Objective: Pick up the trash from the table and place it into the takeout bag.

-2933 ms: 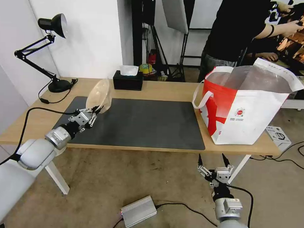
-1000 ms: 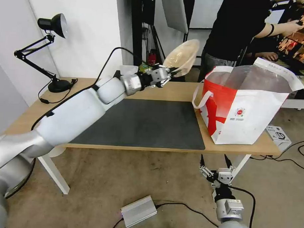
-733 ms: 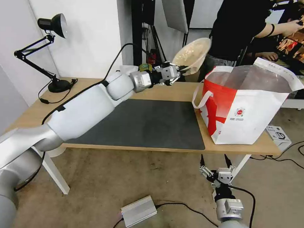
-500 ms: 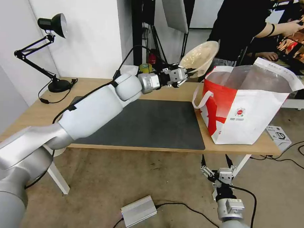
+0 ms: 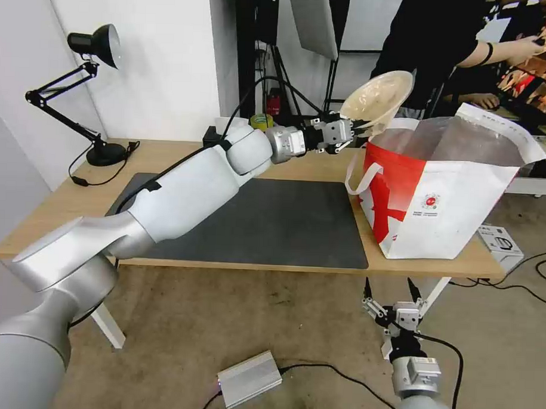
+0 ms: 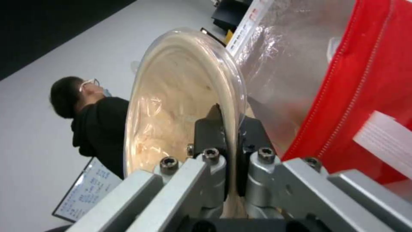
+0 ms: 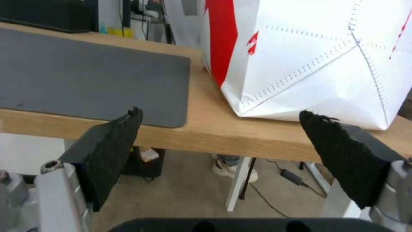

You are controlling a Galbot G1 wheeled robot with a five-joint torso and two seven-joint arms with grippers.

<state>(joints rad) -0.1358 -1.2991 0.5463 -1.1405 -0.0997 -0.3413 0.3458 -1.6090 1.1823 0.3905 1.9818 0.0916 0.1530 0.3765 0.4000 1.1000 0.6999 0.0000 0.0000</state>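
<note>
Nearest you, your right gripper (image 5: 396,290) hangs below the front edge of the table (image 5: 283,266), under its right end, with its fingers spread wide and nothing between them; parked there, it stays out of the working arm's path.

Past it, the dark mat (image 5: 254,222) lies bare across the table's middle, and the takeout bag (image 5: 440,192) stands on the right end, its foil-lined mouth open upward so it can take a drop from above.

Farther back, your left arm reaches across the table, and your left gripper (image 5: 354,128) pinches the rim of the tan pulp bowl (image 5: 377,95), one finger inside and one outside. The bowl hangs tilted on edge, just above the bag's near-left rim; gripped by the rim, it should fall free once you let go.

Half a second ago the bowl was left of the bag; it has since travelled right and now overlaps the opening.
</note>
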